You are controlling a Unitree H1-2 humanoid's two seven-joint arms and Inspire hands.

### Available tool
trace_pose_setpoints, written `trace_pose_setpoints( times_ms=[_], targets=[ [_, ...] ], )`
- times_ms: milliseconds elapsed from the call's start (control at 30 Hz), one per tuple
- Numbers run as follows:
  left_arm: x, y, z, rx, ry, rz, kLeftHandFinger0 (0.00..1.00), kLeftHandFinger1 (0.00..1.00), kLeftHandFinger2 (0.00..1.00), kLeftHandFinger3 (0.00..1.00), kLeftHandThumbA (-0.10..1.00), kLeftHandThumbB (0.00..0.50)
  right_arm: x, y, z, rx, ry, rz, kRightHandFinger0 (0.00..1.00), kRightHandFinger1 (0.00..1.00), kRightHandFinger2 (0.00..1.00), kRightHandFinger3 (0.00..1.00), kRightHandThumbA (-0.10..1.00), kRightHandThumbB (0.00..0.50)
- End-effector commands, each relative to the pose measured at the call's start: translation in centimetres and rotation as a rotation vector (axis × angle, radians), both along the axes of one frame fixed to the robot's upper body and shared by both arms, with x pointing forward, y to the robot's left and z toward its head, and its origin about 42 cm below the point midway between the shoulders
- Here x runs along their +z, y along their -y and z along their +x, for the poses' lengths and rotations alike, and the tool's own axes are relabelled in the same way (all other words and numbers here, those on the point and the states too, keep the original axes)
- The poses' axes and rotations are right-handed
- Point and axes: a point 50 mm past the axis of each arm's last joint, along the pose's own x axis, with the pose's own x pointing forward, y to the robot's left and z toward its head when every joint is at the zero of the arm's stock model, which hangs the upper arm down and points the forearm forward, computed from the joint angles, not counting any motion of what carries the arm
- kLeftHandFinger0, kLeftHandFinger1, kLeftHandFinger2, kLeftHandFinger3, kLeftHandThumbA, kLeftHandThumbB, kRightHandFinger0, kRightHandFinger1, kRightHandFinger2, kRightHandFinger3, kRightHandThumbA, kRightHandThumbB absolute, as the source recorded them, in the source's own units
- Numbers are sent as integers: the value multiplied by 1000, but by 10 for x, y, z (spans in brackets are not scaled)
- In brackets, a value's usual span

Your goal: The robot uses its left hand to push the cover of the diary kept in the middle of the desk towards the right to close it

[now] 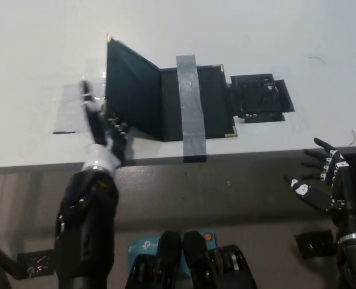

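A black diary (166, 99) with gold corners lies open in the middle of the white desk (39, 48), held down by a grey tape strip (191, 102) over its right half. Its left cover (131, 94) is lifted off the desk and tilts up toward the right. My left hand (104, 133) is open, fingers apart, pressed against the lower left edge of that raised cover. My right hand (322, 177) hangs open below the desk's front edge at the right, away from the diary.
A black flat pouch (261, 96) lies just right of the diary, touching it. A clear plastic sheet (70, 111) lies on the desk left of the diary. The desk's front edge (226, 158) runs across the middle of the view.
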Motion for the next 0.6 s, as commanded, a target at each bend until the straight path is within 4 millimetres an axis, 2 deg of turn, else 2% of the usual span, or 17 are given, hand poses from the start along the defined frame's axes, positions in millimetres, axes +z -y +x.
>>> trace_pose_setpoints(
  times_ms=[0,67,100,133,167,200,233,267,300,333,367,400,433,467,500,567],
  targets=[
    [39,64,-1,-247,271,502,1000,1000,1000,1000,1000,233,20,1,6,-2,50,-14,478,634,733,868,845,68],
    [42,73,0,-277,322,563,1000,1000,1000,1000,1000,253,20,1,5,-2,52,-11,482,633,728,864,830,57],
    [48,83,-2,-305,372,673,1000,1000,1000,1000,1000,280,21,0,5,2,52,-27,493,638,728,865,838,47],
    [49,84,-3,-309,384,699,1000,1000,1000,1000,1000,281,21,0,5,3,52,-28,496,640,728,866,841,47],
    [57,94,-7,-337,509,837,1000,1000,1000,1000,1000,262,21,0,6,5,51,-18,515,654,736,868,839,55],
    [61,99,-9,-365,559,901,1000,1000,1000,1000,1000,279,21,-1,7,6,48,-14,528,660,739,872,840,67],
    [63,104,-9,-398,618,1028,1000,1000,1000,1000,1000,307,21,-2,7,7,49,-13,540,665,741,877,843,67],
    [63,109,-10,-430,695,1229,1000,1000,1000,1000,1000,302,21,-3,8,11,51,-10,539,667,744,878,842,62],
    [63,113,-11,-463,782,1417,1000,1000,1000,1000,1000,272,22,-3,8,14,50,-12,542,673,751,885,847,58],
    [63,112,-12,-464,789,1437,1000,1000,1000,1000,1000,269,22,-3,8,16,49,-15,542,674,752,886,849,59],
    [55,118,-12,-499,869,1763,1000,1000,1000,1000,1000,280,22,-3,8,17,52,-16,536,663,743,879,850,56],
    [53,117,-12,-501,877,1801,1000,1000,1000,1000,1000,280,22,-4,8,19,51,-17,535,662,742,878,850,56],
    [39,121,-12,-511,914,2039,1000,1000,1000,1000,1000,152,22,-4,8,17,45,-16,535,662,741,877,853,66],
    [31,121,-11,-515,896,2113,1000,1000,1000,1000,846,118,22,-4,7,21,46,-18,536,664,743,879,857,67],
    [24,119,-11,-532,883,2171,1000,1000,1000,1000,821,85,21,-4,6,25,44,-19,533,663,745,879,861,68],
    [15,114,-12,-543,863,2174,1000,1000,1000,1000,755,60,21,-3,5,25,37,-19,524,663,754,883,870,77]
  ],
)
